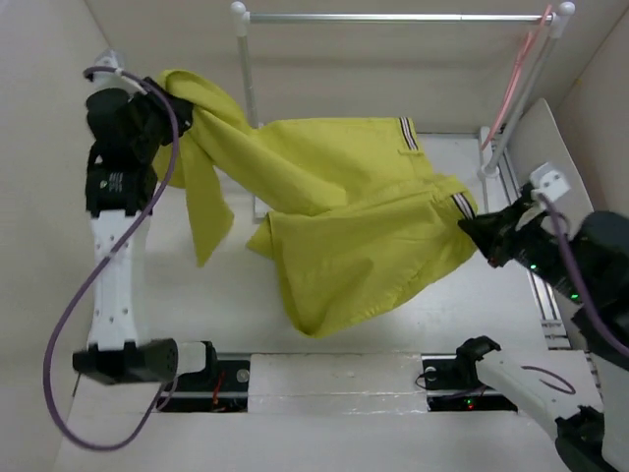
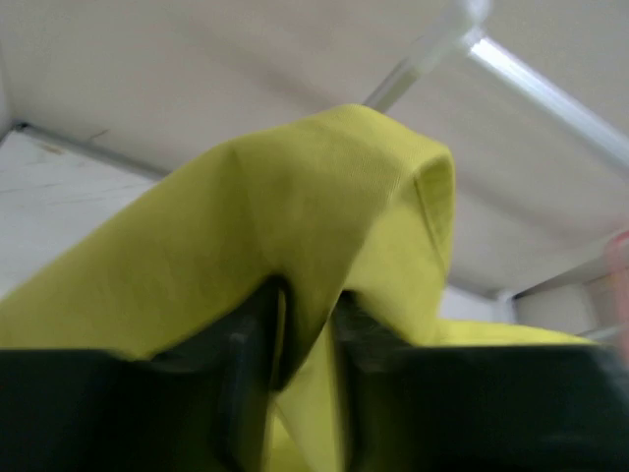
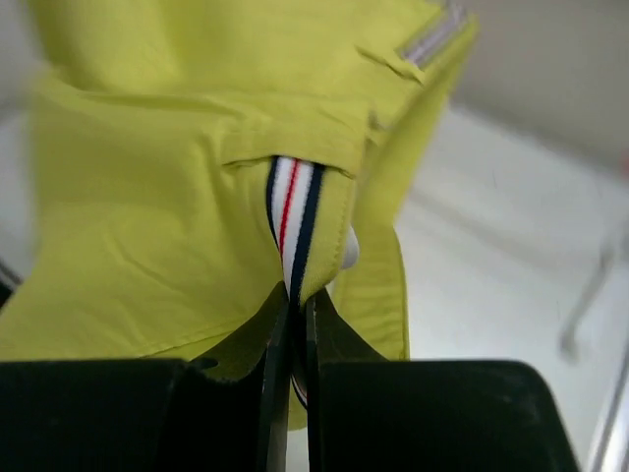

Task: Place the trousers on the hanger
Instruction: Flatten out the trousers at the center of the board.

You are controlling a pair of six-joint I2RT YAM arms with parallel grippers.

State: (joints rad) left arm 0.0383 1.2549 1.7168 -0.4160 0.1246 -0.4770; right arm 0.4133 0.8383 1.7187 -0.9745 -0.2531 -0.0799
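The mustard-yellow trousers (image 1: pixel 344 216) hang stretched in the air between my two grippers, sagging toward the table in the middle. My left gripper (image 1: pixel 157 123) is partly open around the leg end at the upper left; in the left wrist view (image 2: pixel 305 334) yellow cloth (image 2: pixel 324 197) is bunched between the fingers. My right gripper (image 1: pixel 477 231) is shut on the striped waistband (image 3: pixel 293 211) at the right; in the right wrist view (image 3: pixel 293 324) the jaws pinch it. The pale pink hanger (image 1: pixel 519 74) hangs from the right end of the rail, apart from the trousers.
A white-posted rack with a silver rail (image 1: pixel 393 17) stands at the back; its left post (image 1: pixel 246 69) is behind the trousers and its right post (image 1: pixel 521 93) beside the hanger. Beige walls close in the left, right and back. The table (image 1: pixel 177 295) lies below.
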